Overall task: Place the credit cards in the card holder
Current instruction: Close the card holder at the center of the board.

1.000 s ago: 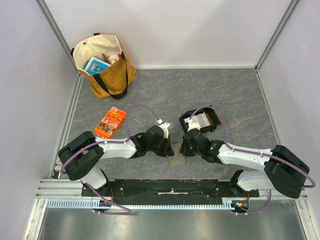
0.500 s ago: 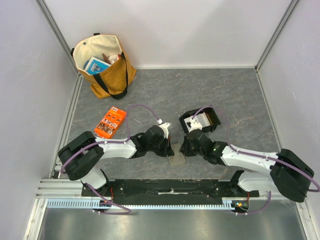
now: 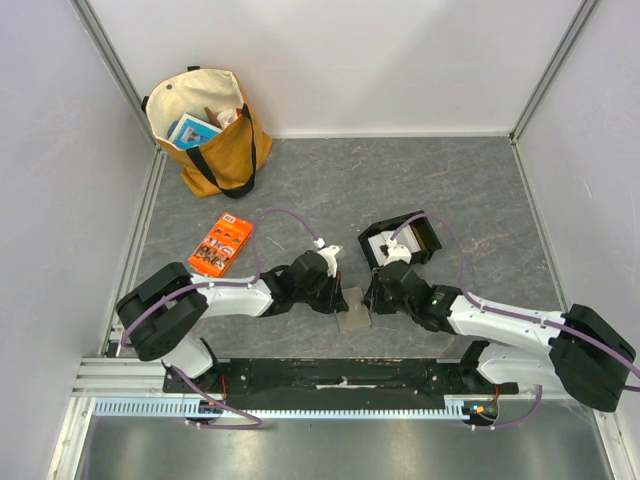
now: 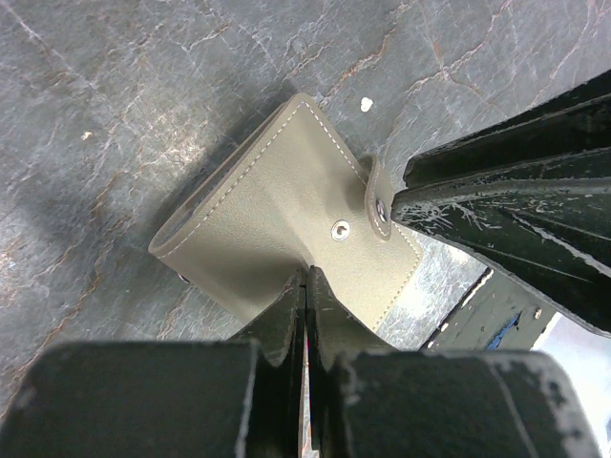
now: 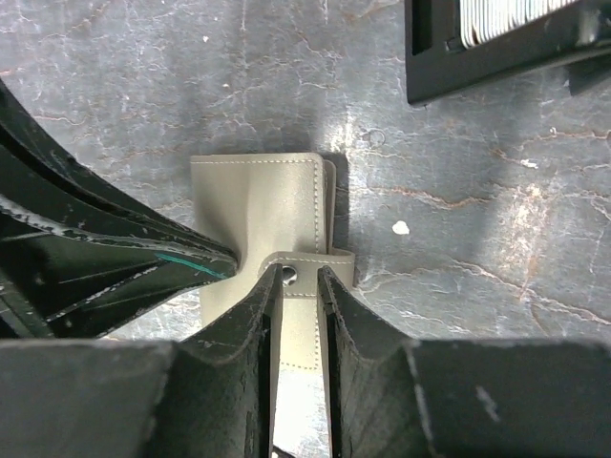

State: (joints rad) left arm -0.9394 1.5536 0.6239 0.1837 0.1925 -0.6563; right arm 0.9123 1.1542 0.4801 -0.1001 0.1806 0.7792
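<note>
The olive-grey card holder [image 3: 352,311] lies on the table between my two grippers, and also shows in the left wrist view [image 4: 272,215] and the right wrist view [image 5: 256,198]. My left gripper [image 3: 338,297] is shut on its near edge [image 4: 305,275]. My right gripper [image 3: 371,300] is opening at the holder's snap tab [image 5: 297,277]; its fingers [image 4: 496,181] meet the tab in the left wrist view. The credit cards [image 3: 392,242] stand in the black tray [image 3: 424,238] behind my right gripper, pale edges showing in the right wrist view [image 5: 506,14].
An orange printed packet [image 3: 220,246] lies behind my left arm. A tan tote bag [image 3: 205,130] with items stands at the far left corner. The black tray's wall [image 5: 496,67] is just beyond the holder. Grey walls enclose the table.
My right arm has drawn slightly back and to the right, uncovering more of the black tray. The left arm and the card holder have stayed in place.
</note>
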